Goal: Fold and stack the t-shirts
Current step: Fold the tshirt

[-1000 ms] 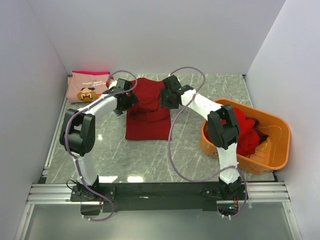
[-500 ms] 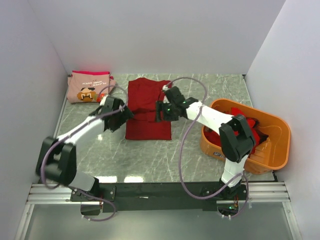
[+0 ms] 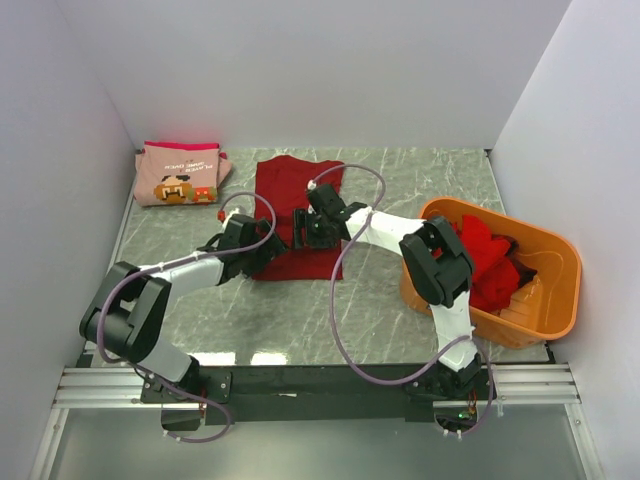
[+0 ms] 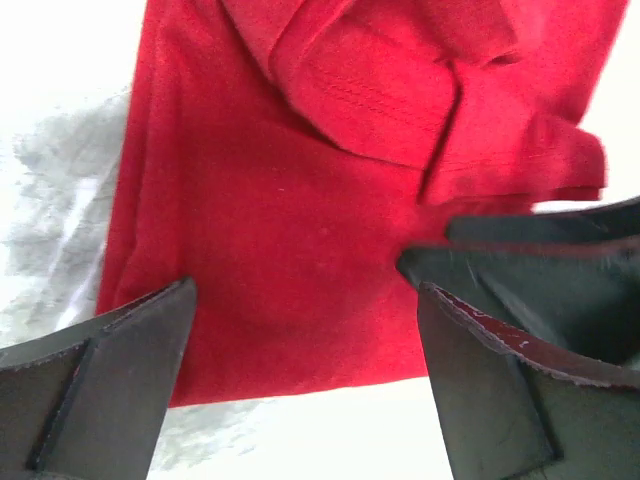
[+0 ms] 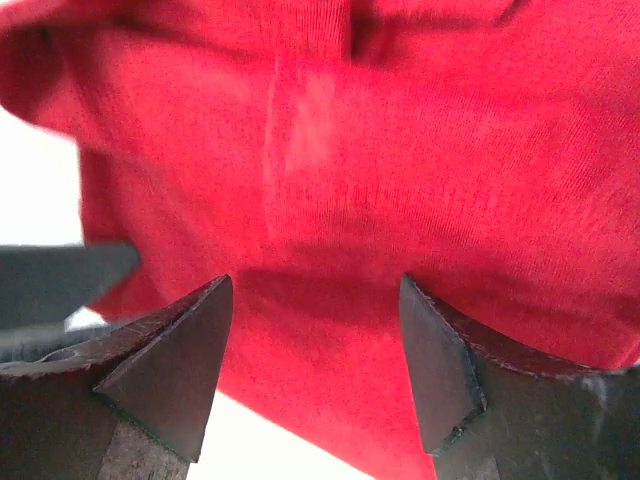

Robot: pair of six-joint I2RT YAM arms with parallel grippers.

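dark red t-shirt (image 3: pixel 285 190) laid flat at mid-table, folded lengthwise into a narrow strip running 12 to 6 o'clock, one stitched sleeve flap tucked across the body. pink t-shirt (image 3: pixel 178 172) at 10 o'clock, folded into a neat rectangle, brown pixel-art moustached face print turned upward. more red t-shirts (image 3: pixel 488 262) at 3 o'clock, heaped loose, crumpled, unfolded.

right gripper (image 5: pixel 315 375): jaws apart, nothing between | dark red t-shirt (image 5: pixel 400 180): fills frame, creased | pale surface beneath
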